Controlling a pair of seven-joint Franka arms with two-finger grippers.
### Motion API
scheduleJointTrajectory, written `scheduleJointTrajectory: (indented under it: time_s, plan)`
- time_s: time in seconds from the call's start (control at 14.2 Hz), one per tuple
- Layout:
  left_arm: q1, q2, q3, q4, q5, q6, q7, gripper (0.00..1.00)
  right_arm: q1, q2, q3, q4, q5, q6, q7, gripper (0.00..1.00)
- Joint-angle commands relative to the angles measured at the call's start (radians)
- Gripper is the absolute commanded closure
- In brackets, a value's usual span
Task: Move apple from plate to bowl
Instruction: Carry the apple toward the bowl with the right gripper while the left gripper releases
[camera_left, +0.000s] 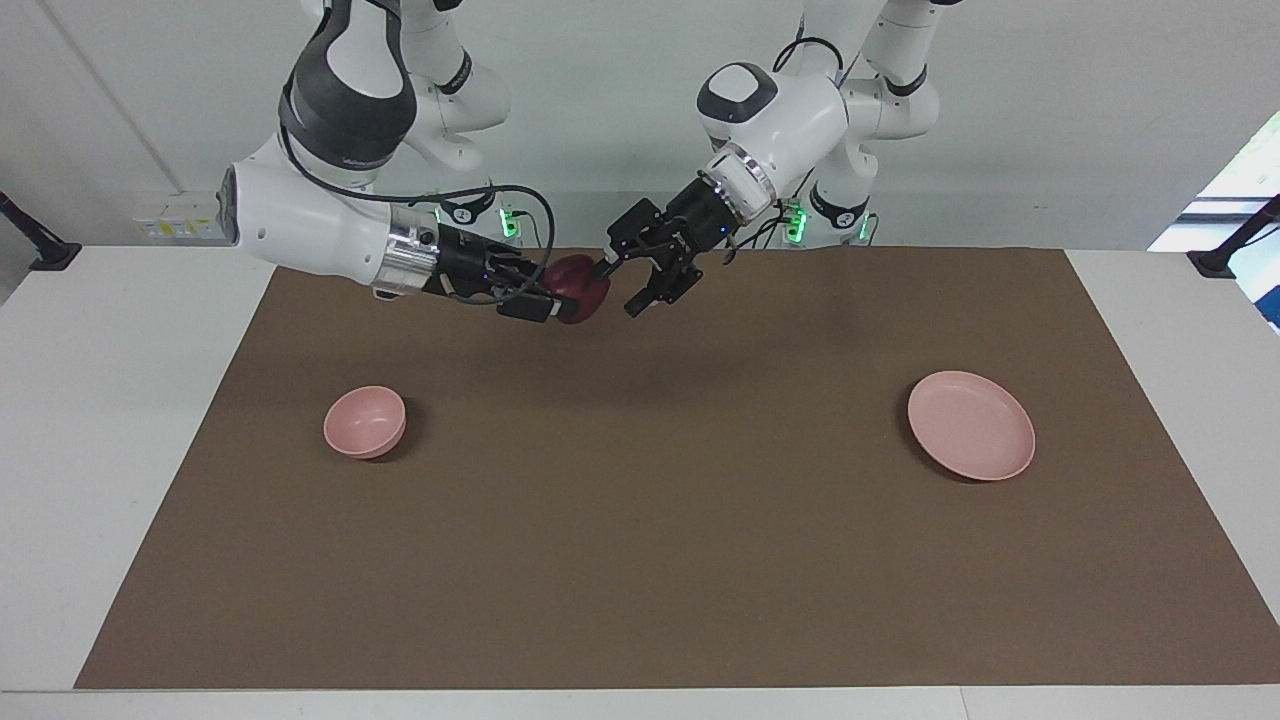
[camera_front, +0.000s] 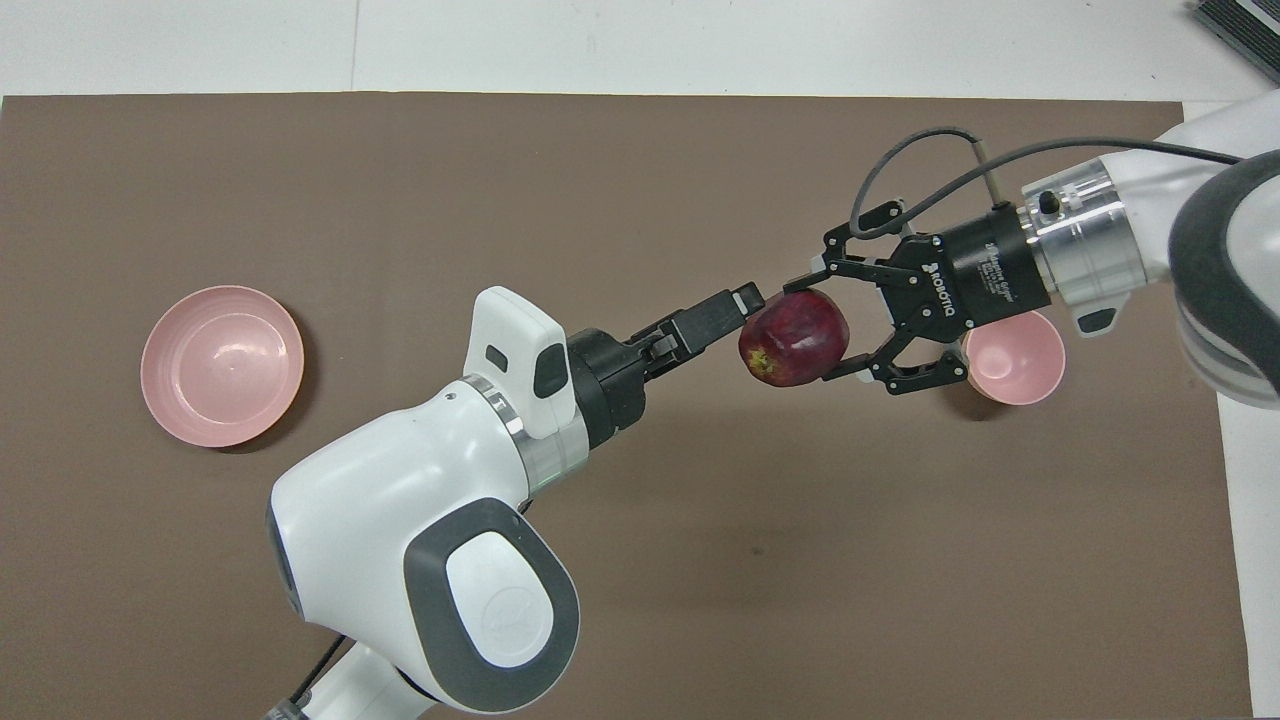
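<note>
One apple (camera_front: 795, 337) sits clamped in the right claw (camera_front: 812, 328).

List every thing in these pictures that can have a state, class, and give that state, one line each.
apple: held in the air over the mat, off the plate.
plate: empty, flat on the mat.
bowl: empty, upright.
right pincer: shut on the apple.
left pincer: open, clear of the apple.

Apple (camera_front: 795, 337): glossy, smooth dark red skin; bowl (camera_left: 365, 421) and plate (camera_left: 971, 424): smooth, matt-looking pink plastic; mat (camera_left: 660, 560) beneath both: matt brown, paper-like.
</note>
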Motion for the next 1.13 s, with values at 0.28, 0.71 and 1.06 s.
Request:
scheduleJointTrajectory:
  time_s: [0.28, 0.71, 1.06]
  plan:
    - [0.018, -0.021, 0.016, -0.043, -0.001, -0.001, 0.010, 0.00, -0.054, -0.029, -0.001, 0.015, -0.276, -0.046, -0.270, 1.00]
    - [0.025, -0.098, 0.091, -0.169, 0.039, -0.060, 0.017, 0.00, -0.150, -0.010, -0.001, -0.008, -0.529, -0.023, -0.659, 1.00]
    - [0.027, -0.148, 0.189, -0.242, 0.113, -0.182, 0.017, 0.00, -0.167, 0.017, 0.000, -0.023, -0.749, 0.082, -0.907, 1.00]
